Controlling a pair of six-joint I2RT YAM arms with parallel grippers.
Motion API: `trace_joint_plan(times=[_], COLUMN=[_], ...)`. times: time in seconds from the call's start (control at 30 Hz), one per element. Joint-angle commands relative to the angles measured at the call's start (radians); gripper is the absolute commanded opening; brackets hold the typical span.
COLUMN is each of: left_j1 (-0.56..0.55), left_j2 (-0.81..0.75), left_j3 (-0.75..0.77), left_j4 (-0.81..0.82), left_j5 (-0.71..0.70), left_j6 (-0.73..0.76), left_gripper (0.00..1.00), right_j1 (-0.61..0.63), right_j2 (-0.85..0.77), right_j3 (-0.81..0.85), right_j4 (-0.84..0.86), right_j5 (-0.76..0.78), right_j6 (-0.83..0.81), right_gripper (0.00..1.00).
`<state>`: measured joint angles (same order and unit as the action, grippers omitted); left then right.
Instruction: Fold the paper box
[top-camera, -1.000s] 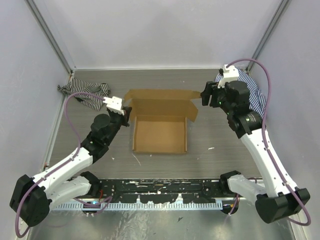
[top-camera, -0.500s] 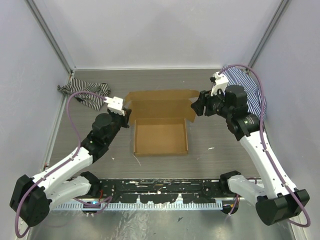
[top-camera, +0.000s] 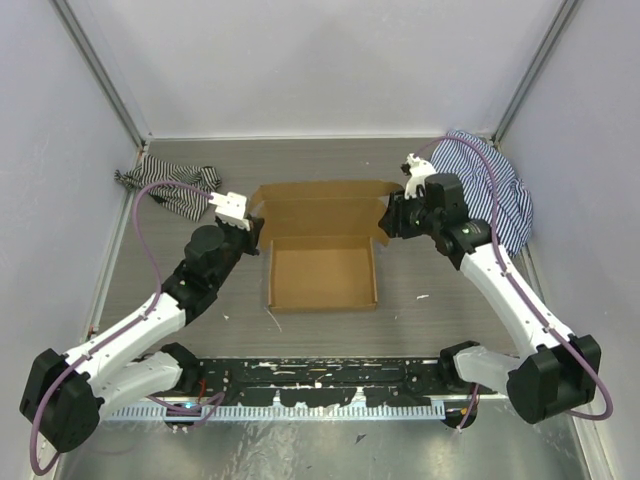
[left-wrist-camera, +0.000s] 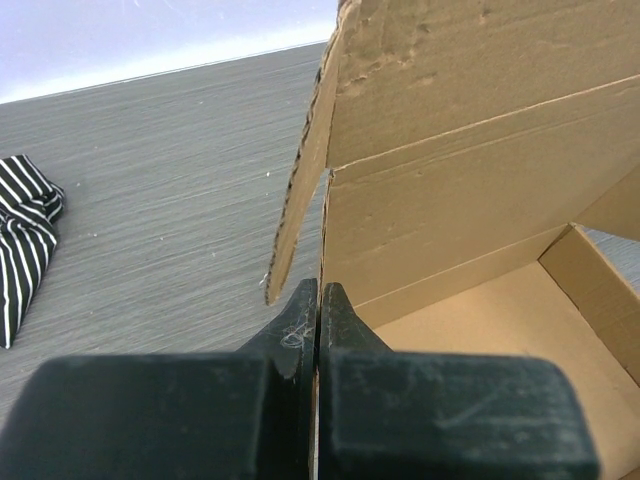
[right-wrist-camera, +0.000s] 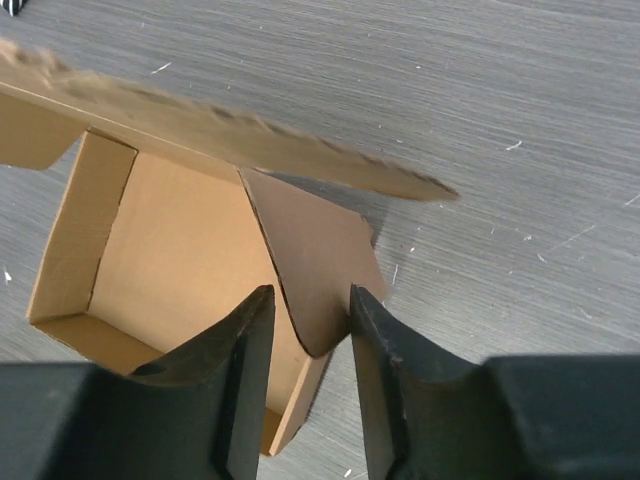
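Your box (top-camera: 322, 275) has walls up, lid not yet shut; left hand (left-wrist-camera: 318, 292) pinches a wall, right hand (right-wrist-camera: 310, 300) narrowly open around a flap.

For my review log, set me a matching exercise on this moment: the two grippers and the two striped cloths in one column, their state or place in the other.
Things:
1. left gripper
2. right gripper
3. small crumpled black-and-white striped cloth
4. large dark-and-white striped cloth

States or places:
A. far right corner of the grey wood-grain table
B. shut on a wall of the brown corrugated cardboard box
C. far left corner of the table
D. open, straddling a side flap of the box

Pairs: 1-B, 2-D, 3-C, 4-A
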<state>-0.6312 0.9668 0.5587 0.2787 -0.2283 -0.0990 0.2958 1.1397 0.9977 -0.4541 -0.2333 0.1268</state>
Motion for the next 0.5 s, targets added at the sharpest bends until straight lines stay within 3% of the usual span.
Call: trace_joint_plan(times=[0.0,0.17,0.47], left_j1=[-0.002,-0.002,-0.015], left_j2=[0.001,0.005,-0.008], left_j3=[0.041,0.044,0.023], left_j4=[0.028,0.023,0.013], left_j5=[0.024,0.044,0.052], left_j6=[-0.021,-0.038,-0.073], left_gripper=[0.0,0.0,0.0], right_j1=[0.042,0.098,0.175], right_j2=[0.021,0.039,0.028], right_j3=[0.031,0.046,0.025], right_j4=[0.094,0.096,0.106], right_j5=[0.041,0.084,0.214], right_j6=[0.022,0.04,0.097], right_gripper=[0.36,0.19,0.14])
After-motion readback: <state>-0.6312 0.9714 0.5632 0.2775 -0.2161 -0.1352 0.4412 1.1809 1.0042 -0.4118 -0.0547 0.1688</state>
